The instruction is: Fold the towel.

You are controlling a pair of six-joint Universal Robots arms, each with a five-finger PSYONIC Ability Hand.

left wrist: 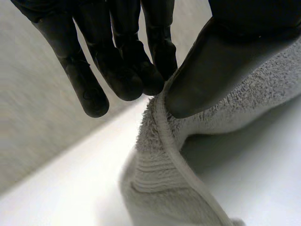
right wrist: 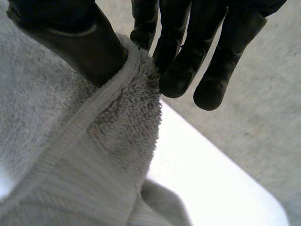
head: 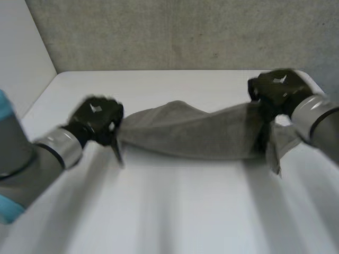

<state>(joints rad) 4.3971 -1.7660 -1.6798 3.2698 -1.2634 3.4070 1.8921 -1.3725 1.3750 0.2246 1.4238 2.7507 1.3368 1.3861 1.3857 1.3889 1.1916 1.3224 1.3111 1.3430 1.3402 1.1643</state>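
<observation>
A grey towel (head: 190,129) hangs stretched between my two hands above the white table (head: 175,211), sagging in the middle. My left hand (head: 98,119) grips its left end, thumb (left wrist: 211,70) and fingers (left wrist: 127,75) pinching the hemmed edge of the towel (left wrist: 160,155). At the other end my right hand (head: 278,90) is shut on the cloth, its thumb (right wrist: 89,47) pressing the towel's hem (right wrist: 94,141) against the fingers (right wrist: 181,66). A corner of cloth dangles below each hand.
A grey wall (head: 185,32) rises behind the table's far edge, and a pale wall (head: 21,53) stands at the left. Bare tabletop stretches in front of the towel.
</observation>
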